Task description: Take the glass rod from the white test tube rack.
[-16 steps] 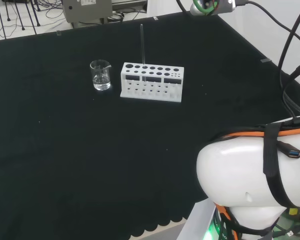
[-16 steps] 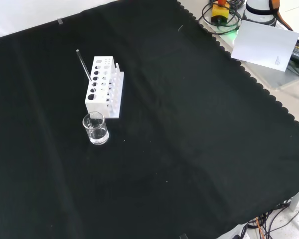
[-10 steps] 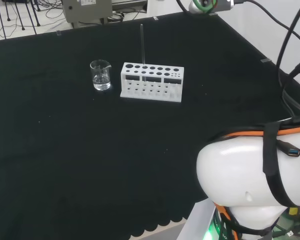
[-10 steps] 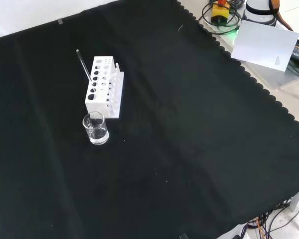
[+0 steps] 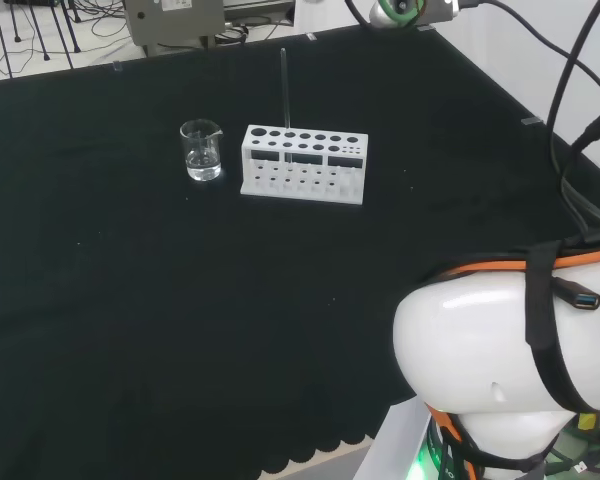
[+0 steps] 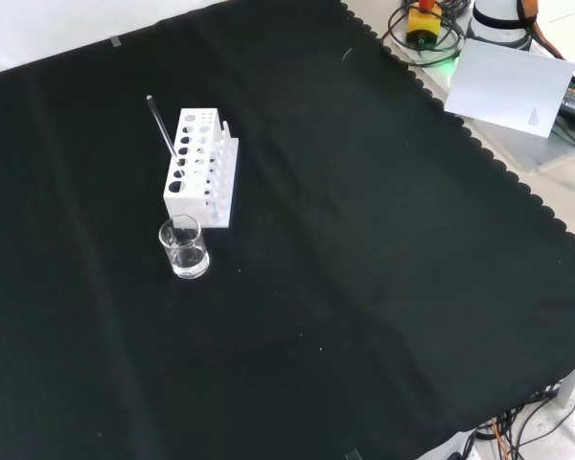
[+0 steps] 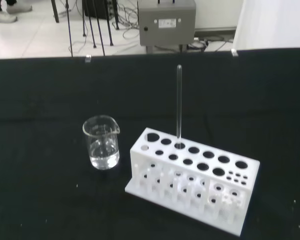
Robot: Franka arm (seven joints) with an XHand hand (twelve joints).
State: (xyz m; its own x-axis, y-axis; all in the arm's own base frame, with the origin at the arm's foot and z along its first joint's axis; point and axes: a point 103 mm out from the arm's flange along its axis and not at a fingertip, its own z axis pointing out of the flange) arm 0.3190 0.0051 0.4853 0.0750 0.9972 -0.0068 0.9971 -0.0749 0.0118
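Wrist view: the glass rod (image 7: 179, 105) is seen standing nearly upright in a back-row hole of the white rack (image 7: 192, 179), its long axis vertical, with a small beaker (image 7: 101, 142) just beside the rack on the desk (image 7: 40, 100). The rod is judged to lie ahead of and below the wrist camera. How far the robot hand is opened cannot be told.

The head view looks from behind the arm, above, across the table toward the white test tube rack (image 5: 303, 163); the front view faces down from the opposite side; the wrist view sits nearest the rack (image 7: 192, 179); all share it.
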